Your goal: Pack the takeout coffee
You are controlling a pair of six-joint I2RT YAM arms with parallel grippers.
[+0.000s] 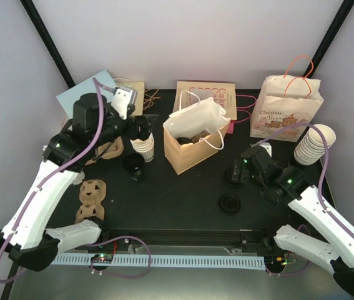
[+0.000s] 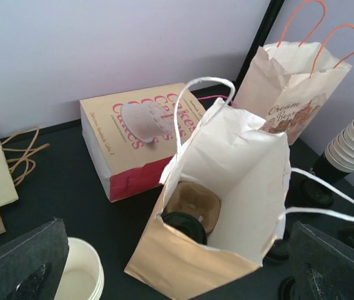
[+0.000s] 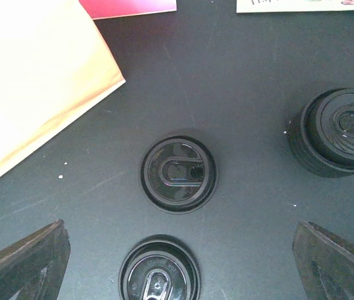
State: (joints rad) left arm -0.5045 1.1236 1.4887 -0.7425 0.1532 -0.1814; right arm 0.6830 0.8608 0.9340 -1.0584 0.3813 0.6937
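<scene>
Black counter (image 1: 183,187) is carrying a loose lid (image 1: 229,203) nearest, then the right gripper (image 1: 236,170) hanging with fingers apart, the left gripper (image 1: 142,129) hovering spread wide, and the takeout coffee (image 2: 185,226) sitting lidded inside the open paper bag (image 2: 239,162).

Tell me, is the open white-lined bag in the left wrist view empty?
No, a brown pulp carrier and a black lid sit at the bottom of the bag.

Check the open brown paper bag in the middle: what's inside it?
Inside the paper bag, a moulded-pulp cup carrier sits at the bottom, with a black lid just in front of it. The bag's front wall hides whether a cup is under that lid.
</scene>
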